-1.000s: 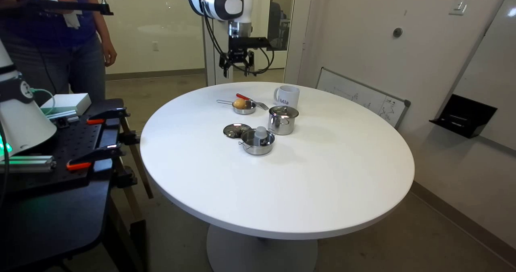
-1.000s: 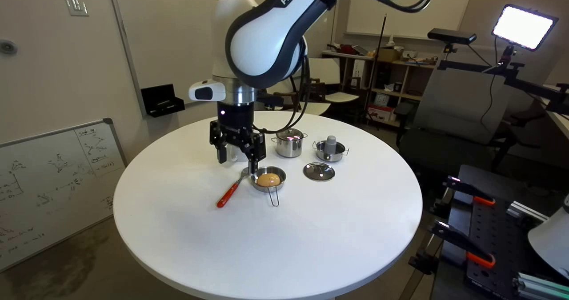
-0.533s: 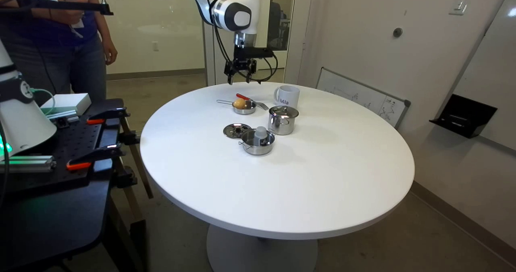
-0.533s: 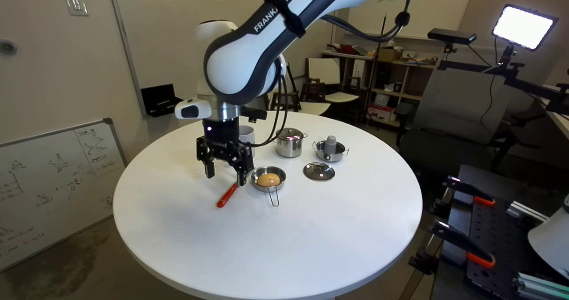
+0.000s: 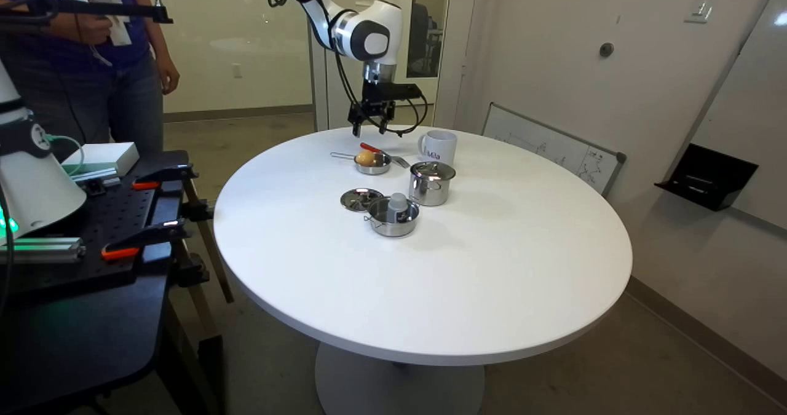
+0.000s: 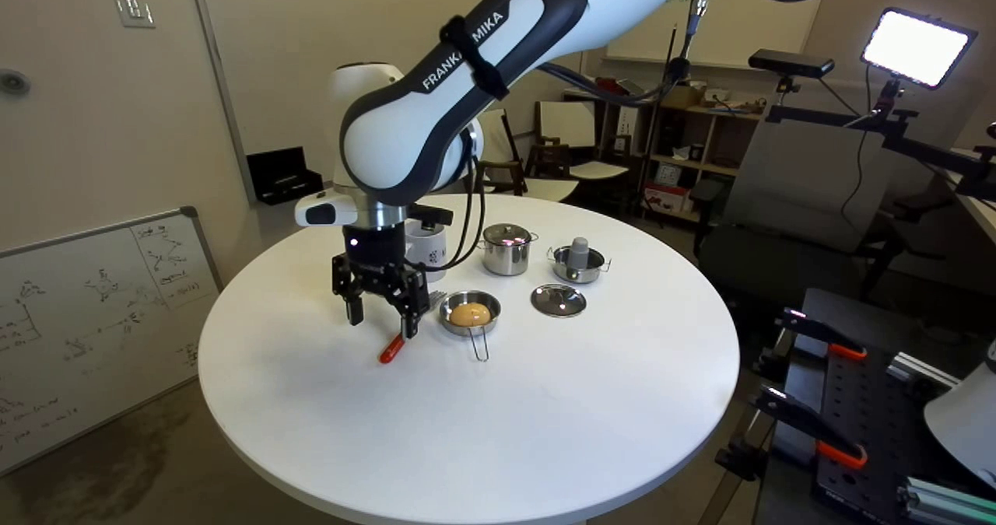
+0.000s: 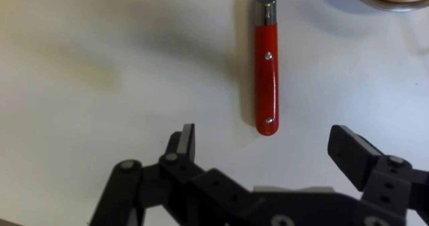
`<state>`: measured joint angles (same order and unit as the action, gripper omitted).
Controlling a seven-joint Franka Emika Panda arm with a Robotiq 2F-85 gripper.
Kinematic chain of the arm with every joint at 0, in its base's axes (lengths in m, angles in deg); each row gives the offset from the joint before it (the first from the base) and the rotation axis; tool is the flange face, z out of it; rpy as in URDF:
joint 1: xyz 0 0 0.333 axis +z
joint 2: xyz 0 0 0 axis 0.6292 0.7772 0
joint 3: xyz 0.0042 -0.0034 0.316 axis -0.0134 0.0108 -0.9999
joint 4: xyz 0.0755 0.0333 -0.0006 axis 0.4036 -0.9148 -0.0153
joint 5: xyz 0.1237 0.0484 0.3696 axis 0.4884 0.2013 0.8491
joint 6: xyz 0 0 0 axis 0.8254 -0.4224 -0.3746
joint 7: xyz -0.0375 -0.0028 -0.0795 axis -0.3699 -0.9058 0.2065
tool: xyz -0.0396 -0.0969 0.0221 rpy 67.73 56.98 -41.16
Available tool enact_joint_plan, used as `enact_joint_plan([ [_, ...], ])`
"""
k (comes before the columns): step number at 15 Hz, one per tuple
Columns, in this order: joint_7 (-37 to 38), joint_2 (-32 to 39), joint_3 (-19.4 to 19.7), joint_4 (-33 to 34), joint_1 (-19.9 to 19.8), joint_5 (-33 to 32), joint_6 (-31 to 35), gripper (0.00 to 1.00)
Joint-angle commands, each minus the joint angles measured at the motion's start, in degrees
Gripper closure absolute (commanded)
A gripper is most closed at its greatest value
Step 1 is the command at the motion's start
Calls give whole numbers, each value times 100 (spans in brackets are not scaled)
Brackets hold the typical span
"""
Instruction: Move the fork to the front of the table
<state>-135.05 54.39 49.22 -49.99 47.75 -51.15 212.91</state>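
A small whiteboard [image 6: 101, 338] leans on the wall at nine o'clock of the round table [image 6: 498, 439] in an exterior view; also in an exterior view, a person [image 5: 92, 89] in jeans stands at ten o'clock, past a dark bench [image 5: 74, 335]. The robot arm [image 6: 447, 93] reaches in from two o'clock, its forearm slanting down to a bent wrist [image 6: 381, 215] that drops straight toward six. Cables [image 6: 470, 198] loop along the wrist's three o'clock side in both exterior views. The gripper [image 6: 382, 322] hangs above the table, pointing down, its jaws spread wide. In the wrist view, the fork [image 7: 267, 82] lies on the table, its red handle running down from twelve o'clock; the fingers [image 7: 350, 154] stand at eight and four from the handle's rounded end, both apart from it. In an exterior view a fingertip hides part of the fork, whose tines point to one o'clock, just beside a small pan [image 6: 475, 297] holding an egg [image 6: 470, 314]; whether the two touch I cannot tell. From that pan, a mug [image 6: 428, 249] stands at eleven, a lidded pot [image 6: 506, 258] at one, a low pan [image 6: 572, 278] with a grey piece [image 6: 577, 253] in it at two and a loose lid [image 6: 558, 301] at three.
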Motion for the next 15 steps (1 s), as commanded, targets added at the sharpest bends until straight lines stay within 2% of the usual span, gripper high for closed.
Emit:
enact_joint_plan([
  [1,-80,188,11,223,-3,-55,-157,0],
  [5,-72,225,15,167,-43,-40,-124,1],
  [6,-71,249,11,176,-51,-34,-123,22],
  [8,-66,287,16,166,-63,-37,-139,28],
  [15,-2,265,20,4,-130,-6,-109,81],
])
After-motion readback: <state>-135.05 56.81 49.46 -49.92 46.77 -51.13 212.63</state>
